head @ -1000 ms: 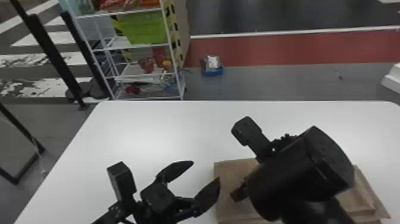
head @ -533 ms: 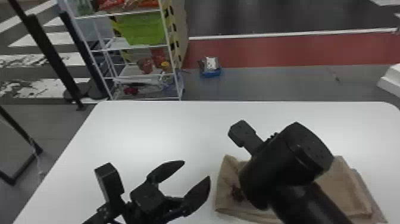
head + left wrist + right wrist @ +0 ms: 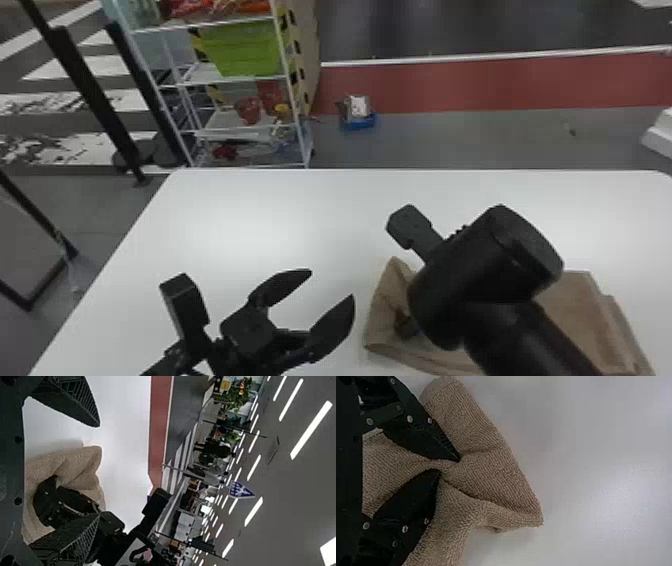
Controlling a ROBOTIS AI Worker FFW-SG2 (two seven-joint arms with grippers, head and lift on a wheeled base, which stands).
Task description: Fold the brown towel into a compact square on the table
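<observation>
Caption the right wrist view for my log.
Right gripper pinching a fold of the brown towel on the white table.

Bright strip lights point(image 3: 311, 430) line the grey ceiling point(image 3: 283, 494), and soft glare pales the white table point(image 3: 235, 230).

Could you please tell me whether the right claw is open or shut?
Shut: the right claw pinches a ridge of the towel between its fingertips.

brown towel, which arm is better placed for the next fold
Probably the right: its gripper has a pinch of the brown towel between its fingertips. The left gripper is open and empty, off the towel's left side.
</observation>
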